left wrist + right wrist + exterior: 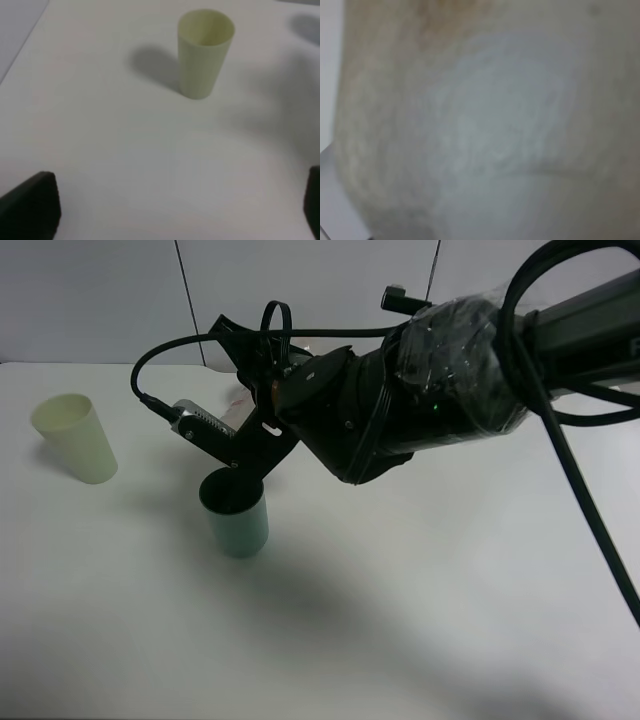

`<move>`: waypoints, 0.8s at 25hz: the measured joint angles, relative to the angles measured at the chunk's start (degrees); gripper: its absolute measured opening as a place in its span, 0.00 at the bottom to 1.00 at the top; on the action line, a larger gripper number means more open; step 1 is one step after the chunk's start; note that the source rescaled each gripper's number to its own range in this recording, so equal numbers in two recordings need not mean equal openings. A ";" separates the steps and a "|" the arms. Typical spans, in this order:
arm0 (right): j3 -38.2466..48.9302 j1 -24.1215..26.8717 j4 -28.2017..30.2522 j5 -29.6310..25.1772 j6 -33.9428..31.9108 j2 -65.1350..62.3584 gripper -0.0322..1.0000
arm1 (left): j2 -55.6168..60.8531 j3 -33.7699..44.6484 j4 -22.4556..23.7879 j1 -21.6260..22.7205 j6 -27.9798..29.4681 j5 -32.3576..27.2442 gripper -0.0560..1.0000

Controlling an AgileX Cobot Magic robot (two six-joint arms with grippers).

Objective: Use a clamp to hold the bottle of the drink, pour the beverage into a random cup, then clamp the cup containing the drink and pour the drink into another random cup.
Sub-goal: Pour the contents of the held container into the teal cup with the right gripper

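Everything turns on what sits over the green cup (236, 518). In the high view the right hand (245, 462) hangs right above the cup's open mouth, slanting down toward it from the right, almost at the rim. The cup stands upright near the middle of the worktop (420, 620).

We judge this to be the first pour. It needs the bottle's mouth inside the rim's circle and its long axis tipped down toward the cup. We cannot check either, because the right arm (450, 380) covers the bottle in the high view. The right wrist view is filled by a pale, blurred surface very close to the lens. We take it to be the bottle (485, 125), but no cap or finger shows. So we cannot tell whether the right hand is clenched on it, and no stream or liquid level is visible.

The left hand (172, 212) is released. Its two dark fingertips (30, 205) sit at opposite corners of its wrist view with bare worktop between them. The pale cup (76, 438) stands upright ahead of it, well apart from the green cup. The left hand is nearer to it, though this hand is out of the high view.
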State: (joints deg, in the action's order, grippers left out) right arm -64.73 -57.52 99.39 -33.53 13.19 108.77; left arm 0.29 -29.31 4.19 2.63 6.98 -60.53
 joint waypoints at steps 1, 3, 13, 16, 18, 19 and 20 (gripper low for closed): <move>0.00 0.00 0.00 0.00 0.00 0.00 0.03 | 0.00 0.00 0.00 0.00 0.00 0.00 0.93; 0.00 0.00 0.00 0.00 0.00 0.00 0.03 | 0.00 0.00 0.00 0.00 0.00 0.00 0.93; 0.00 -1.52 0.00 -0.01 -0.07 0.00 0.03 | 0.00 0.00 0.00 0.00 0.00 0.00 0.93; 0.00 -1.53 0.04 -0.07 -0.07 0.00 0.03 | 0.00 0.00 0.00 0.00 0.00 0.00 0.93; 0.00 -1.66 0.04 -0.34 -0.07 0.00 0.03 | 0.00 0.00 0.00 0.00 0.00 0.00 0.93; 0.00 -1.73 0.04 -0.73 0.08 0.00 0.03 | 0.00 0.00 0.00 0.00 0.00 0.00 0.93; 0.00 -1.92 0.04 -1.00 0.22 0.00 0.03 | 0.00 0.00 0.00 0.00 0.00 0.00 0.93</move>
State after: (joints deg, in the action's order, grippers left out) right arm -64.73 -59.43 99.44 -34.53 13.41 108.77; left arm 0.29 -29.31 4.19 2.63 6.98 -60.53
